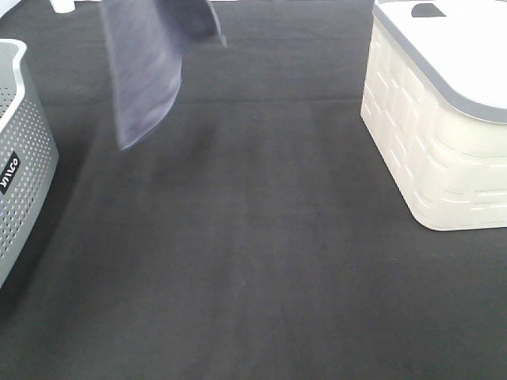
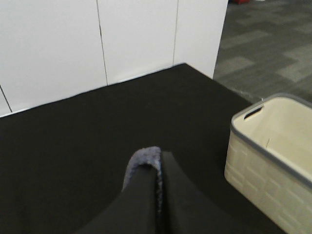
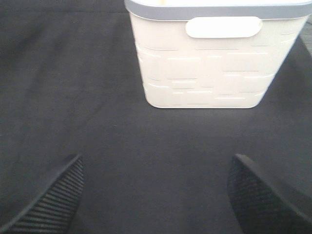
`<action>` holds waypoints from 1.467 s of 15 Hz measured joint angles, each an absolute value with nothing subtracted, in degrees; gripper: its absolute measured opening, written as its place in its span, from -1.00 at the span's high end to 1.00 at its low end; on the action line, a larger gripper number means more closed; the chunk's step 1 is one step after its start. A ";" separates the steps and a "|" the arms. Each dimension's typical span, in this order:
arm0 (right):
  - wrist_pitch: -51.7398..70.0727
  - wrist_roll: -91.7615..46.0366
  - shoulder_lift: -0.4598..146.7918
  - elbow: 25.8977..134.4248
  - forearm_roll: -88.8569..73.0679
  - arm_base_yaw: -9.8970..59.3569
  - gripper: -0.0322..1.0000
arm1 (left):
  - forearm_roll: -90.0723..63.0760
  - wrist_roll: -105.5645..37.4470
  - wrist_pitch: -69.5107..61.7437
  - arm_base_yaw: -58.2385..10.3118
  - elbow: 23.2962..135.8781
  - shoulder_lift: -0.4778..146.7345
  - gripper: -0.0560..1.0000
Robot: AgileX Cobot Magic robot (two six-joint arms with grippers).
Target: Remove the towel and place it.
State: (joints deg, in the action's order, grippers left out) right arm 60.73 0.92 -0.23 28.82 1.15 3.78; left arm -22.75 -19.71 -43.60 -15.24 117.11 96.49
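Big flat black-cloth worktop (image 1: 261, 269): it fills most of the high view, and both baskets stand on it.

Grey-rimmed cream plastic basket (image 1: 432, 150): it stands on the worktop at the right side of the high view. Its walls have a brick pattern, and there is a handle hole just under the rim.

Holey grey plastic basket (image 1: 20, 166): it stands at the left edge of the high view, only partly in the picture. A small black label (image 1: 8, 172) with white letters sits on its wall.

Soft grey-lavender towel (image 1: 146, 75): it hangs in the air over the far part of the worktop, between the two baskets and nearer the grey basket. It droops down from the top of the high view and looks blurry. The black left claw (image 2: 158, 168) grips it.

Black left claw: its two fingers (image 2: 141, 195) are squeezed close together on the towel. A fuzzy bit of towel pokes out at the tips. The claw is up above the worktop, with the cream basket off to one side.

Black right claw (image 3: 156, 195): its two ribbed fingers stand wide apart and hold nothing. It is well above the worktop and points at the handle side of the cream basket.
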 joint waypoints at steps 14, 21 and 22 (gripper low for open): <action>39.94 -34.03 9.63 29.28 -37.18 3.78 -0.49 | -33.52 -40.85 -64.57 -15.24 117.11 103.02 0.89; 38.39 -73.34 32.14 29.28 -65.78 3.78 -0.46 | -12.09 -22.92 -57.07 -25.55 117.11 103.02 0.89; 37.30 -75.17 34.03 29.28 -66.81 3.78 -0.46 | -9.05 -19.48 -56.89 -27.44 117.11 103.02 0.89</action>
